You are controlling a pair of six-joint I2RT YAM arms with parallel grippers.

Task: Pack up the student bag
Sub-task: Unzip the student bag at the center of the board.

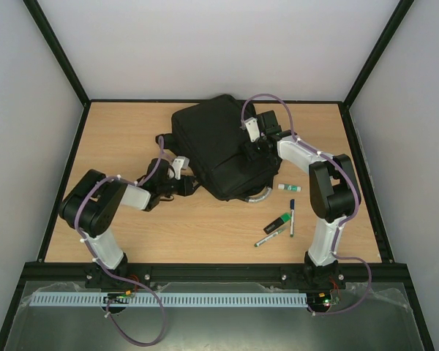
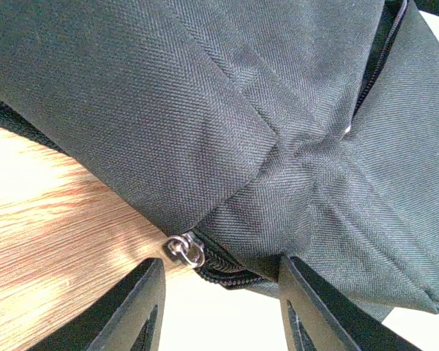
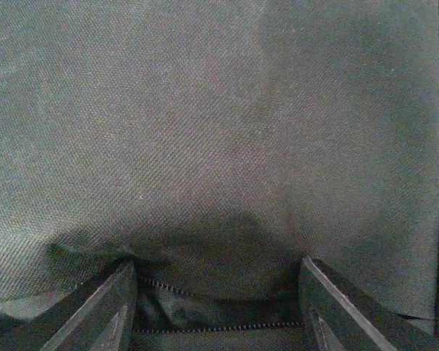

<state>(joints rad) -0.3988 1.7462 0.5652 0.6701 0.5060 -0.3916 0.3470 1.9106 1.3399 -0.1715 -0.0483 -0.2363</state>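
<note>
The student bag [image 1: 219, 142], a large black fabric backpack, lies flat at the back middle of the table, its grey loop handle [image 1: 257, 197] at its near edge. My left gripper [image 1: 181, 184] is open at the bag's near left corner. In the left wrist view [image 2: 223, 292] its jaws stand wide apart, and a silver zip pull [image 2: 186, 248] sits just ahead of the left finger, ungripped. My right gripper [image 1: 257, 150] rests on top of the bag's right side. In the right wrist view [image 3: 218, 300] it is open, with black fabric and a line of zip teeth [image 3: 219, 325] between the fingers.
On the wood to the right of the bag lie a small white glue stick [image 1: 287, 187], a dark pen [image 1: 292, 216], a green marker [image 1: 278, 221] and a white-green pen [image 1: 269, 236]. A black strap [image 1: 161, 140] trails from the bag's left side. Black frame posts edge the table.
</note>
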